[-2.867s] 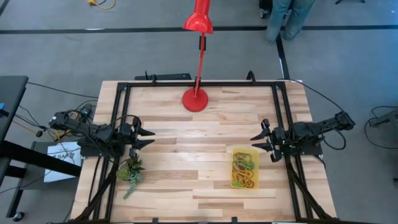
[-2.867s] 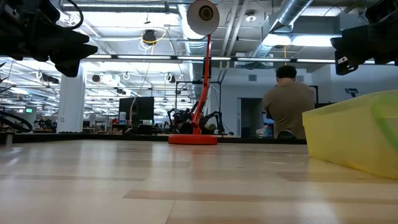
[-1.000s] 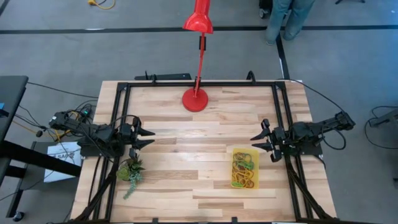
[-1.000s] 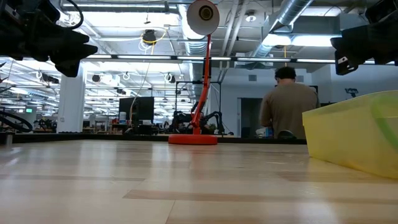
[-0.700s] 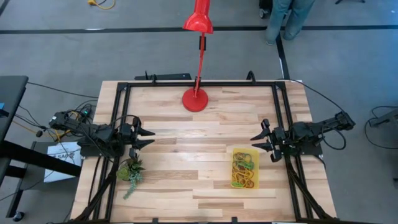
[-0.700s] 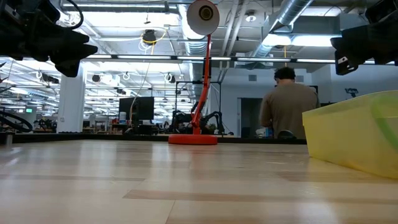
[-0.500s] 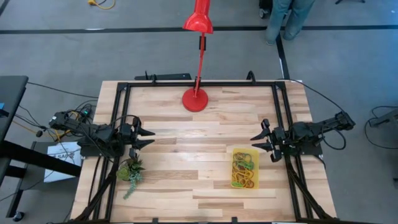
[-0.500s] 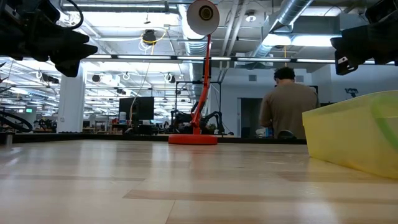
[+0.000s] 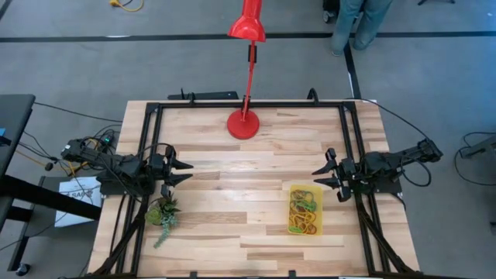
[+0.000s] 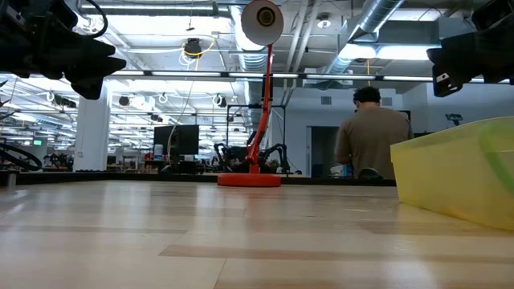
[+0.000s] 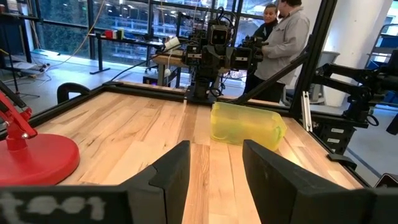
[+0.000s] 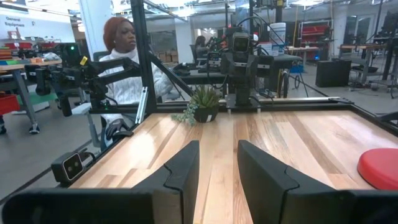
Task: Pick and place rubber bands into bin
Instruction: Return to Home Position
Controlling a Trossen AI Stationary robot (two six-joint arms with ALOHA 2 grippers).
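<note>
The translucent yellow bin (image 9: 304, 208) stands on the table's right half, toward the near edge, with a heap of coloured rubber bands (image 9: 302, 215) lying inside it. It also shows in the low view (image 10: 462, 181) and in the left wrist view (image 11: 246, 126). My left gripper (image 9: 188, 171) hovers open and empty above the table's left side. My right gripper (image 9: 316, 177) hovers open and empty just beyond the bin's far right corner. Each gripper's fingers show parted in its own wrist view, the left (image 11: 214, 180) and the right (image 12: 217, 177).
A red lamp stands with its round base (image 9: 243, 124) at the table's far middle. A small green potted plant (image 9: 163, 215) sits near the left edge, below my left gripper. Black frame rails (image 9: 248, 105) run along the table's sides. A person stands beyond the far right corner (image 9: 353, 23).
</note>
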